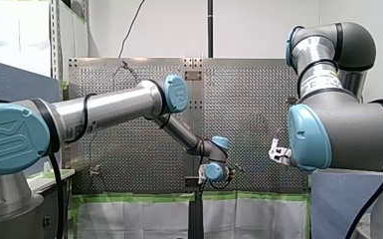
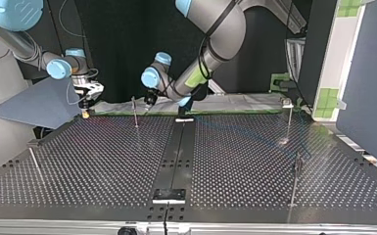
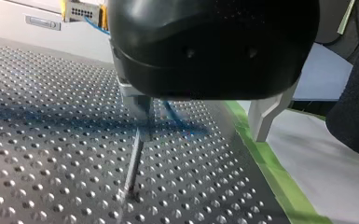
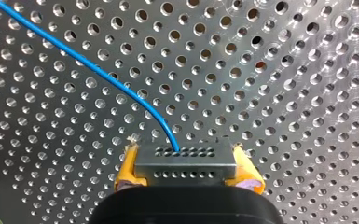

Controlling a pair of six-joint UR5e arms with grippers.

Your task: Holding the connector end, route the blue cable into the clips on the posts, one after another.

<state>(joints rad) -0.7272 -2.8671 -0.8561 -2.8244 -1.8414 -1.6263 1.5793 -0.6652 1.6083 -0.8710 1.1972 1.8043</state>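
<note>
Connector (image 4: 186, 161): clamped between the yellow pads (image 4: 127, 168) of my right gripper (image 4: 188, 166).
Blue cable (image 4: 98, 72): leaves the connector ahead of that gripper and curves away over the perforated table (image 4: 284, 93).
Near posts, top view: 4 o'clock post (image 2: 295, 181), 8 o'clock post (image 2: 35, 165).
My left gripper (image 3: 199, 123): metal fingers (image 3: 265, 114) apart, one just above the far post (image 3: 134, 163).
Far post, top view: 11 o'clock, between both grippers.

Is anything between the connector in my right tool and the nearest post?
Nothing visible does. In the top view only bare perforated table lies between my right tool, shut on the connector, and the nearest post. My left tool hangs open just beyond that post.
</note>
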